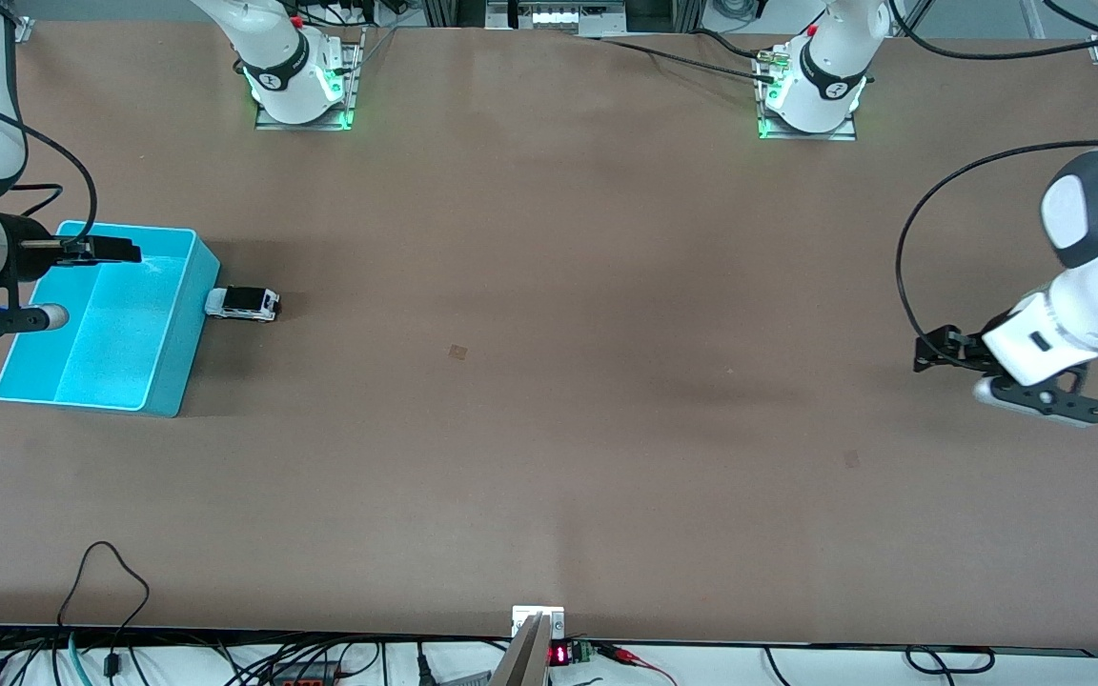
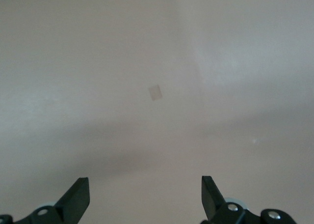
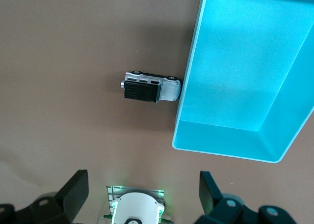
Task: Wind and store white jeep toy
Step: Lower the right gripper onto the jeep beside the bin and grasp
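- Turquoise plastic, open-topped and rectangular, the storage bin point(image 1: 101, 319) stands on the brown bench point(image 1: 549, 381) at the right arm's end, at about nine o'clock in the front view.
- Bin contents: none visible. The right wrist view shows a bare turquoise floor.
- Task item: the small white jeep toy with black roof panel and dark wheels point(image 1: 243, 304) rests on the bench on its wheels, one end against or just short of the bin's outer wall; contact cannot be confirmed. From the bin centre it lies at about three o'clock in the front view.
- Right claw point(image 1: 96, 250): hovers over the bin's rim, jaws spread wide, holding nothing.
- Left claw point(image 1: 935, 351): hangs over bare bench at the left arm's end, about three o'clock in the front view, jaws wide, empty. This arm is moving.
- Step in hand, as judged: approach and grasp of the jeep; winding and storing are not yet done.
- Procedure for a sound grasp:
  - Move the right claw off the bin and centre it over the jeep's roof.
  - Align the jaws across the body sides, not end to end.
  - Descend clear of the bin wall; the adjacent wall leaves little room at that end.
  - Close on the body above the wheels so the wheels remain free for winding against the bench.
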`<action>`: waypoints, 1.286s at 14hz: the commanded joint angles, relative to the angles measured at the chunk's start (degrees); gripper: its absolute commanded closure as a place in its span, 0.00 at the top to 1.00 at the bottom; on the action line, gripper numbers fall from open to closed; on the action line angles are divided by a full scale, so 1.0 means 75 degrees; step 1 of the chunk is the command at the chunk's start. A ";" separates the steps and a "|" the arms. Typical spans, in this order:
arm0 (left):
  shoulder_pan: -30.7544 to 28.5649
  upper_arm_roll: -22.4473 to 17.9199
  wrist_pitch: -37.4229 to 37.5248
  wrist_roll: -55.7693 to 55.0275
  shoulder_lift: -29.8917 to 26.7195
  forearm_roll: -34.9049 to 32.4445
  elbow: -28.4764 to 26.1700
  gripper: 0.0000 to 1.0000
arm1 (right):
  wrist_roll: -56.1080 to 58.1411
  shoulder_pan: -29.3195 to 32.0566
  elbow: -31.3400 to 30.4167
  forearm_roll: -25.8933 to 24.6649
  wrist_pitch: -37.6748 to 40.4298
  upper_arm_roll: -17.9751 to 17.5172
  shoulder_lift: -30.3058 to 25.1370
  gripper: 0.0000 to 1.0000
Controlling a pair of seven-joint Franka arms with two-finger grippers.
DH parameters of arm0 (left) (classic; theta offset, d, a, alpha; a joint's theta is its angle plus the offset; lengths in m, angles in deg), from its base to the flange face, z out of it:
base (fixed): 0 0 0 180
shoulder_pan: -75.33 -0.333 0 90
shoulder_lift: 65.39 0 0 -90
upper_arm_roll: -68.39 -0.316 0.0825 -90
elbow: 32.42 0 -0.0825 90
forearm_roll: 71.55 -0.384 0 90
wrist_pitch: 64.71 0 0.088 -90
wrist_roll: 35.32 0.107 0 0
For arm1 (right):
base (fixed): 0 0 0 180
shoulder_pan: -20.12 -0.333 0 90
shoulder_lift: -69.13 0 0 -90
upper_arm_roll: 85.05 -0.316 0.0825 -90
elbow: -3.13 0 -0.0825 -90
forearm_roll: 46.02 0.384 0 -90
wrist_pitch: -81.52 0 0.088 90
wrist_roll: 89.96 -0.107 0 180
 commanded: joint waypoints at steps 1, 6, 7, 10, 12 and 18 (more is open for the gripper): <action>0.0227 -0.0124 0.0222 -0.1008 -0.0226 0.0108 0.0309 1.00 | 0.0084 0.0049 0.0081 0.0113 0.0084 -0.0033 0.0013 1.00; 0.1574 -0.1458 0.1052 -0.1492 -0.0554 0.0552 0.0824 1.00 | 0.1042 -0.0009 -0.0071 0.0125 0.0002 -0.0092 0.0025 1.00; 0.1843 -0.1715 0.1124 -0.1469 -0.0624 0.0588 0.0872 1.00 | 0.1289 0.0014 -0.0257 0.0125 -0.0114 -0.0092 0.0013 1.00; 0.2302 -0.2257 0.1416 -0.1445 -0.0963 0.0670 0.0872 1.00 | 0.1912 0.0061 -0.0819 0.0148 -0.0710 -0.0080 -0.0057 1.00; 0.2209 -0.2233 0.1942 -0.1410 -0.1070 0.0670 0.0884 1.00 | 0.1924 0.0014 -0.1451 0.0171 -0.1261 -0.0080 -0.0278 1.00; 0.2150 -0.2210 0.1945 -0.1410 -0.1843 0.0670 0.0041 1.00 | 0.4147 -0.0068 -0.2822 0.0066 -0.2537 -0.0185 -0.0770 1.00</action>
